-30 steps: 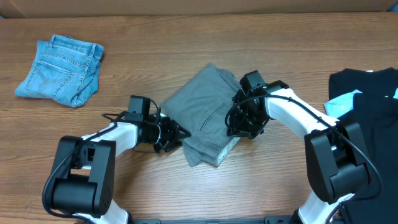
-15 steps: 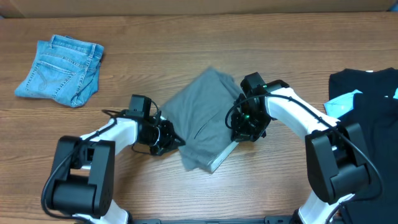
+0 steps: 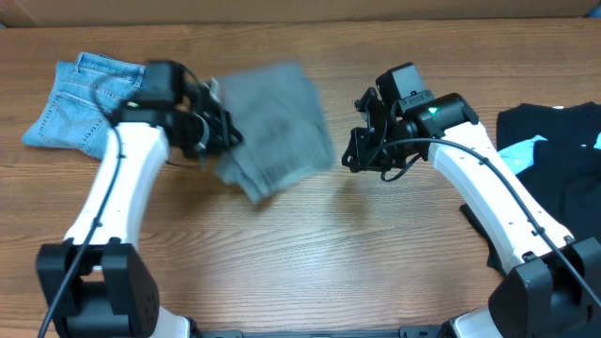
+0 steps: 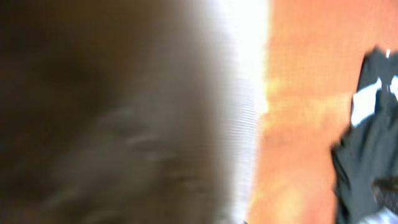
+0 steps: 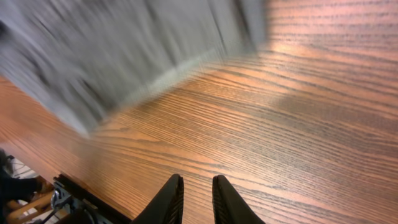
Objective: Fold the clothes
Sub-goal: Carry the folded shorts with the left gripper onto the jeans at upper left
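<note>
— Over the left half of the table (image 3: 310, 263), what have you got?
— My left gripper (image 3: 212, 133) is pinched tight on the left edge of the grey shorts (image 3: 274, 127). They show bunched and blurred, near the denim shorts (image 3: 89, 101). My left wrist view is mostly smear.
— And the other side?
— My right gripper (image 3: 361, 156) hangs over bare wood near the grey shorts' right edge, apart from them. Its fingers (image 5: 169, 198) stand nearly together with a thin gap and nothing between. The black garments (image 3: 554, 160) lie at the table's right edge.
</note>
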`<state>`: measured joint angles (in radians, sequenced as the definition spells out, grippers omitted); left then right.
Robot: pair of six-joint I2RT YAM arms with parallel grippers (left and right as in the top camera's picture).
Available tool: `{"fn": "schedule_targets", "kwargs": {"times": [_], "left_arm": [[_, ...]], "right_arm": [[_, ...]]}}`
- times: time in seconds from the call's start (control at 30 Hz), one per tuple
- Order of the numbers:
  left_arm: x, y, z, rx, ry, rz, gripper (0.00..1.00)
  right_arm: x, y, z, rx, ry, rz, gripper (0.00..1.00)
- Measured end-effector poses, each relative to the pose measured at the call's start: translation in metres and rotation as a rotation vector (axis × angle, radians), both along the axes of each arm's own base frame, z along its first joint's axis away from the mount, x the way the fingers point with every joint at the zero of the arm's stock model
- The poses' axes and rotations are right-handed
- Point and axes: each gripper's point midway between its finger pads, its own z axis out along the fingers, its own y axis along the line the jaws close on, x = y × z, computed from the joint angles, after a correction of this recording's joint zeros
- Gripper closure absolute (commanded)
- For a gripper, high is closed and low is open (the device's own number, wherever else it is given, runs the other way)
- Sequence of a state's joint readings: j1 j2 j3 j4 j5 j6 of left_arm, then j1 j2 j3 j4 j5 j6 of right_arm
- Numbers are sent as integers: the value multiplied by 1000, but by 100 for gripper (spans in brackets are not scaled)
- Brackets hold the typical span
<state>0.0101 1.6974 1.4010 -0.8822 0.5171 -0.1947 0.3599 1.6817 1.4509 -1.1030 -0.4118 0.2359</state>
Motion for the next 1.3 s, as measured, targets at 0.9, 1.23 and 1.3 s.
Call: {"fn": "schedule_targets", "kwargs": {"times": [0.9,1.23,1.3], "left_arm": [[122,213,87,240,-593,304,96],[133,253,108,335,-690,388,96],[135,256,101,337,-680,392,96]], "right_arm": [[-15,-1,-1,8,98,-43,81],[-18,-2,-2,5,118,-60,82],[-21,-3,-2,0,131,-61,82]]}}
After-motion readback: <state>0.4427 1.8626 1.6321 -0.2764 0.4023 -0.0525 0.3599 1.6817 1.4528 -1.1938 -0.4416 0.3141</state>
